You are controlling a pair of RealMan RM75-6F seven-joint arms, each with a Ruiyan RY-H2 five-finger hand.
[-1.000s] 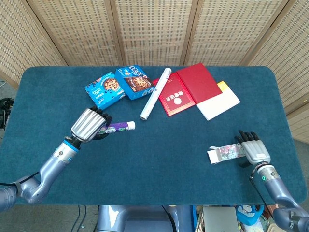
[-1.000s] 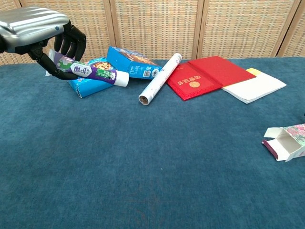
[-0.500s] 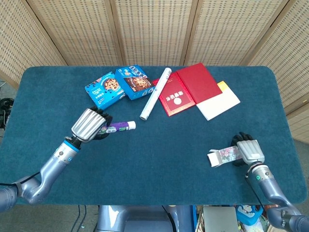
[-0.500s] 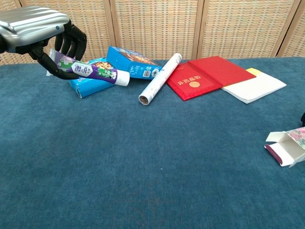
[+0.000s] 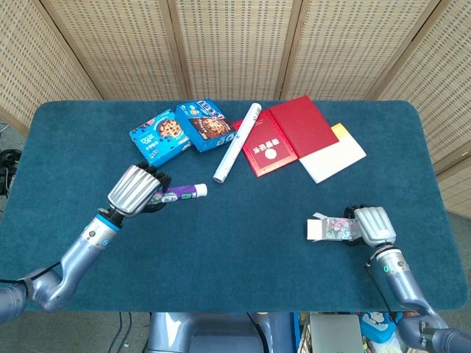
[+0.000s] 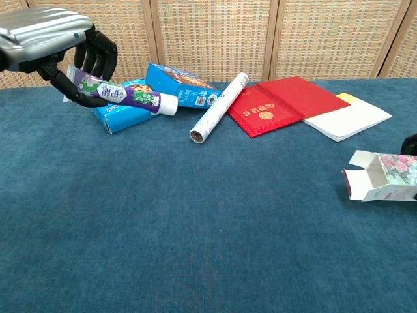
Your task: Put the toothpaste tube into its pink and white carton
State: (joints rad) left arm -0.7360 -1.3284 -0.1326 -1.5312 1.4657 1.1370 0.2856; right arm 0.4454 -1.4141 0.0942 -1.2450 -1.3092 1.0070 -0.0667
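Observation:
My left hand (image 5: 137,190) (image 6: 49,42) grips a purple and white toothpaste tube (image 5: 180,193) (image 6: 124,96) above the left part of the table, white cap pointing right. My right hand (image 5: 370,225) holds the pink and white floral carton (image 5: 331,228) (image 6: 381,177) lifted off the cloth at the right. The carton's open end with its flaps faces left, toward the tube. In the chest view only a dark bit of the right hand (image 6: 410,144) shows at the frame's edge.
At the back of the blue table (image 5: 243,243) lie two blue cookie boxes (image 5: 159,136) (image 5: 208,124), a white rolled tube (image 5: 237,142), an open red booklet (image 5: 288,134) and a white pad (image 5: 335,157) with a yellow sheet under it.
My right hand has closed on the carton, lifted it and carried it leftward, its open end turning level. The left hand with the tube has barely moved.

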